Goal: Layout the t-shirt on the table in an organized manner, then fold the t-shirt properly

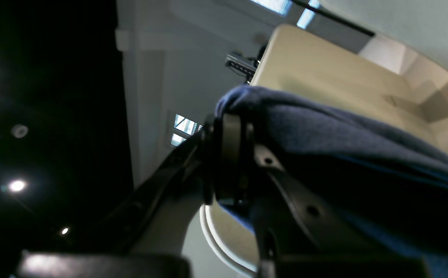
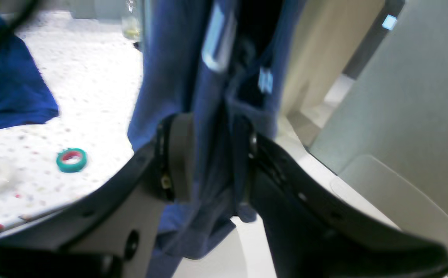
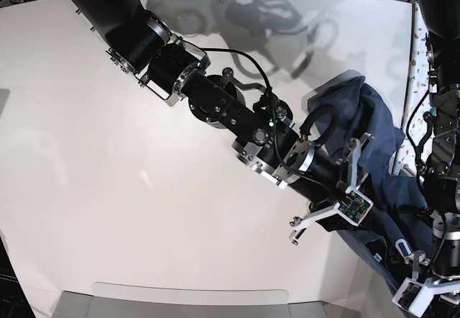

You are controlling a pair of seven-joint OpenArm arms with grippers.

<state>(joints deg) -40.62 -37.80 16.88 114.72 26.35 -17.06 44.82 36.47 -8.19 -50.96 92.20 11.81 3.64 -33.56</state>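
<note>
Only the left gripper has the t-shirt point(image 3: 374, 181): left gripper point(image 1: 227, 162) clamped on a fold, right gripper point(image 2: 208, 158) with jaws narrowly apart and nothing between them. It sits bunched at the table's point(image 3: 144, 188) right edge, nothing spread or folded. White tabletop lies open to the left.

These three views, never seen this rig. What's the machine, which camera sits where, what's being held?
It's a two-armed robot. The base view looks down on the white table; the other two cameras ride on the wrists. The held garment is a navy t-shirt, bunched at the table's right edge. The left gripper is shut on a fold of it. The right gripper has nothing between its jaws, which stand slightly apart. Green tape roll lies on the speckled side surface.
</note>
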